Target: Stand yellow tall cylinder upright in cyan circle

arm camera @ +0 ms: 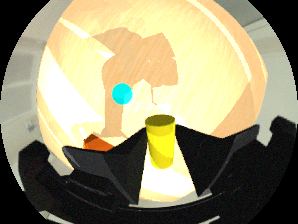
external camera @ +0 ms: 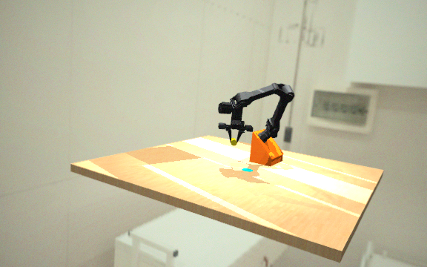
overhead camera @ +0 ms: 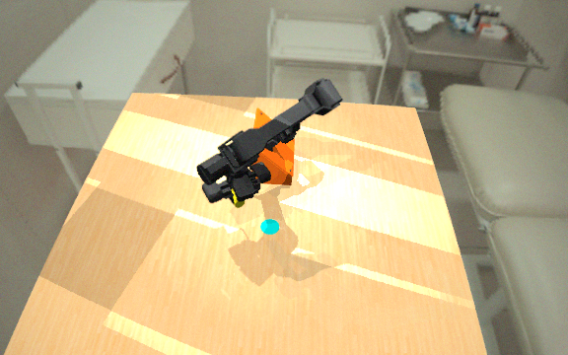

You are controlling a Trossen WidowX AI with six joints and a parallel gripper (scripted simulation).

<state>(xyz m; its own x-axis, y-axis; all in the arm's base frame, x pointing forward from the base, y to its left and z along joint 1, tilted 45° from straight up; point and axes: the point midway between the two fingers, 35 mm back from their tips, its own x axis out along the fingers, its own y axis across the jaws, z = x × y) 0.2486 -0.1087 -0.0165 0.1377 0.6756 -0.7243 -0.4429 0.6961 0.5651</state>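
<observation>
The yellow cylinder (overhead camera: 238, 201) (external camera: 233, 142) (arm camera: 161, 145) is held between the fingertips, in the air above the table. It lies about level, with one round end facing the exterior camera. My gripper (external camera: 234, 141) (arm camera: 160, 129) is shut on it and points down; in the top view the fingers are mostly hidden by the gripper body. The cyan circle (overhead camera: 269, 227) (external camera: 247, 170) (arm camera: 122, 94) lies flat on the table, to the right of the gripper and nearer the camera in the top view. Nothing stands on it.
The wooden table (overhead camera: 166, 296) (external camera: 199, 193) carries the orange arm base (overhead camera: 276, 168) (external camera: 263, 150) (arm camera: 97, 143), which stands behind the cyan circle in the top view. The arm's shadow falls over and around the circle. A bed, carts and a padded chair stand beyond the table edges.
</observation>
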